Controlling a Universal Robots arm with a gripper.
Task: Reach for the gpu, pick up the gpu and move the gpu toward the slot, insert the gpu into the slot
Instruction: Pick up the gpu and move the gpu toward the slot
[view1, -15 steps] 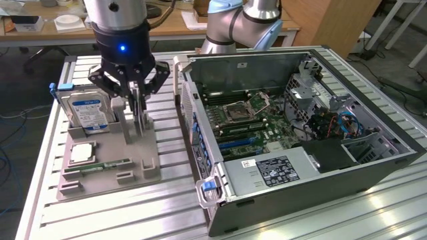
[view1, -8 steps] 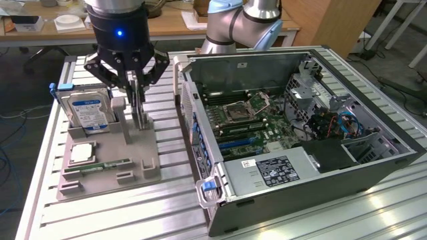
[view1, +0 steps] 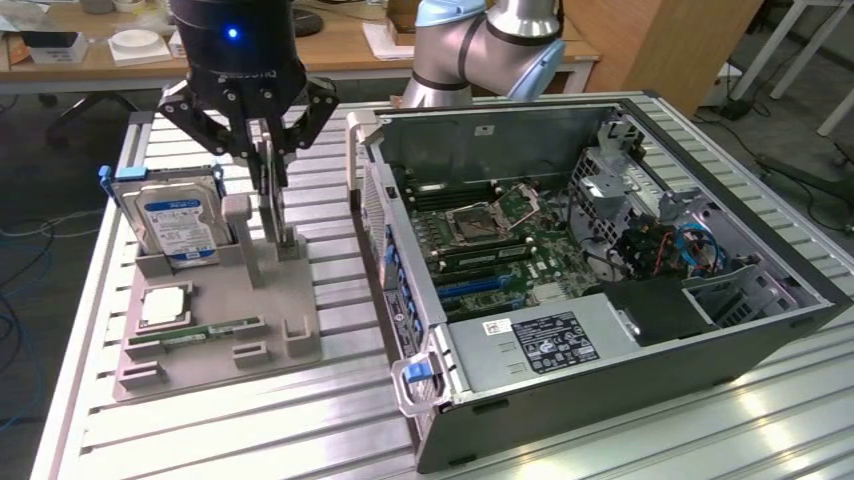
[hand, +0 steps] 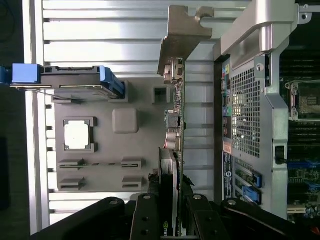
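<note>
The gpu (view1: 276, 205) is a thin dark card held upright on edge above the grey fixture (view1: 254, 310). My gripper (view1: 271, 165) holds it from above, its two black fingers pressed against the card's faces near the top edge. In the wrist view the gpu (hand: 176, 125) shows edge-on, its silvery bracket (hand: 182, 30) at the far end, and my gripper (hand: 172, 212) is shut on it. The slot (view1: 470, 287) is a long blue connector on the green motherboard inside the open computer case (view1: 747, 330), to the exterior view's right of the fixture.
On the fixture sit a blue-labelled hard drive (view1: 174, 215), upright in its holder, a square silver chip (view1: 163, 307) and a green memory stick (view1: 200, 333). The case's rear wall (hand: 245, 110) stands close beside the card. A ribbed metal table (view1: 240, 420) carries everything.
</note>
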